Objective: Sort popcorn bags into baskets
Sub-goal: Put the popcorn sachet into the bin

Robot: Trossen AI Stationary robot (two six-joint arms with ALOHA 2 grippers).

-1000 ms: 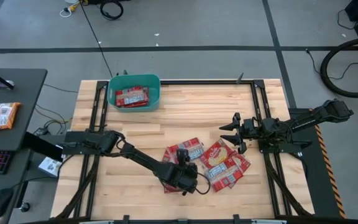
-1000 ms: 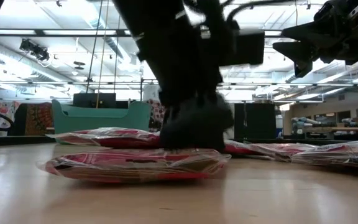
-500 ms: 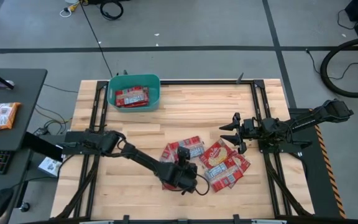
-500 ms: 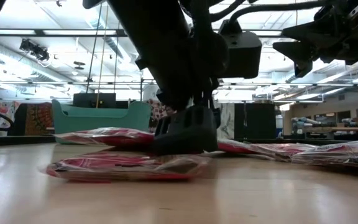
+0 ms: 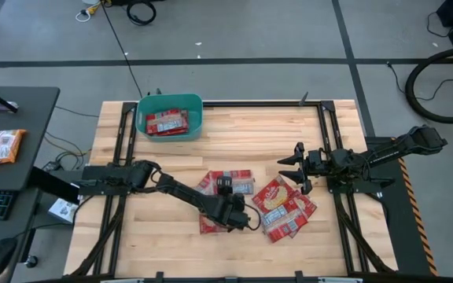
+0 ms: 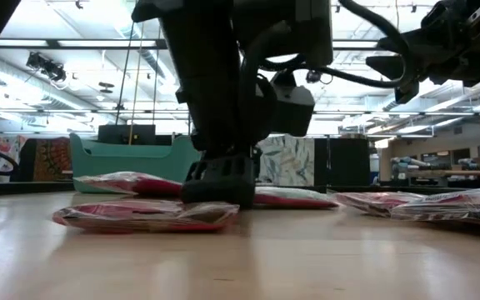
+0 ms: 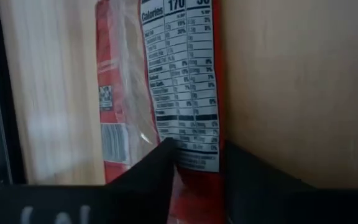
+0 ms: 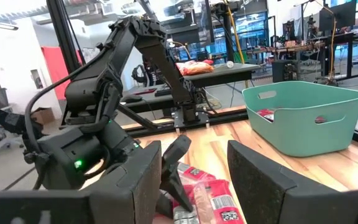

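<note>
My left gripper (image 5: 225, 217) is down flat on a popcorn bag (image 5: 211, 223), fingers (image 7: 148, 177) pinching its edge to lift it toward the basket (image 5: 141, 123). Right gripper (image 5: 296, 165) waits, fingers spread.

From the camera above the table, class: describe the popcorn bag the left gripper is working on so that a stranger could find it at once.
Start at the teal basket in the table's far left corner, then come toward the near edge to the scattered popcorn bags. The left gripper is down on the bag lying farther from that edge in the left-hand group. Unlike the overlapping pile to its right, this bag has the dark arm over it.
</note>
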